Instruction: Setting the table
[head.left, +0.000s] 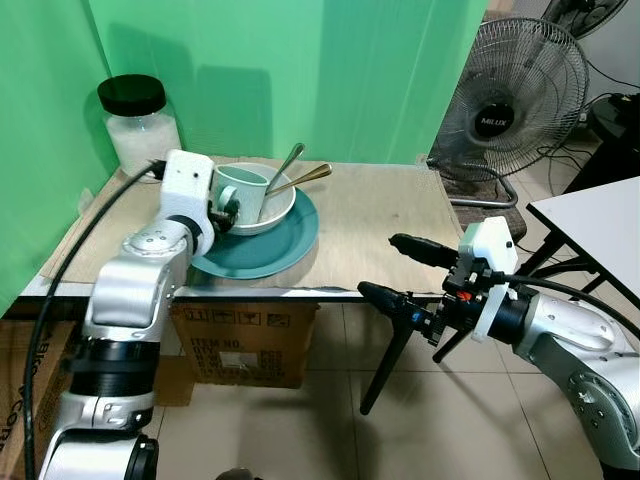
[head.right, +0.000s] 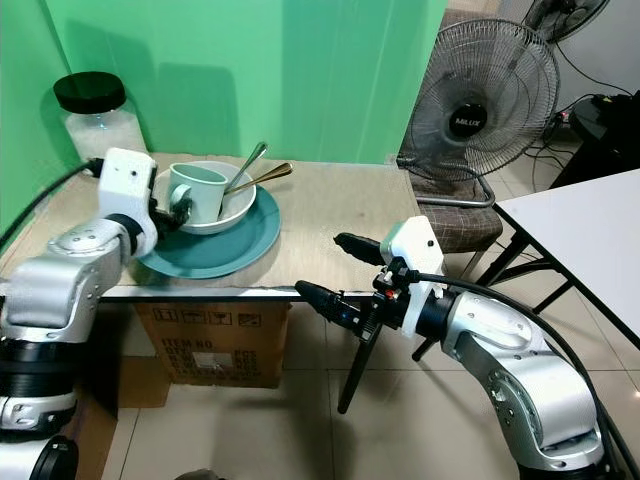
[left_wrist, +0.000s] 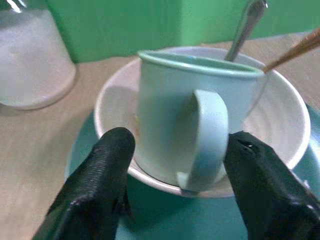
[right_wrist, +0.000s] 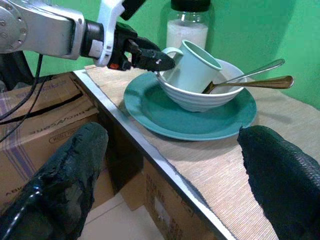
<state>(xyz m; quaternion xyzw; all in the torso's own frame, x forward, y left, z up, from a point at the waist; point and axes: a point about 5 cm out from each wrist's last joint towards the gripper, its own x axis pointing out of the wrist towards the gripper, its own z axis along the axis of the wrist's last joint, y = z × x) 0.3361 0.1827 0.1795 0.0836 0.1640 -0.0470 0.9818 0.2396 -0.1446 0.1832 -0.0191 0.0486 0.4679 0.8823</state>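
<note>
Left wrist view: left gripper (left_wrist: 175, 165) jaws spread wide around the handle of the pale green enamel mug (left_wrist: 185, 120), which stands in a white ribbed bowl (head.left: 278, 212) on a teal plate (head.left: 285, 250). Right gripper (head.left: 392, 268) hangs open off the counter (head.left: 390, 215) edge.

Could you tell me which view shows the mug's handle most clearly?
The left wrist view: the mug's handle faces it between the left gripper fingers. The eye views partly hide it behind that gripper; the right wrist view shows it small.
</note>
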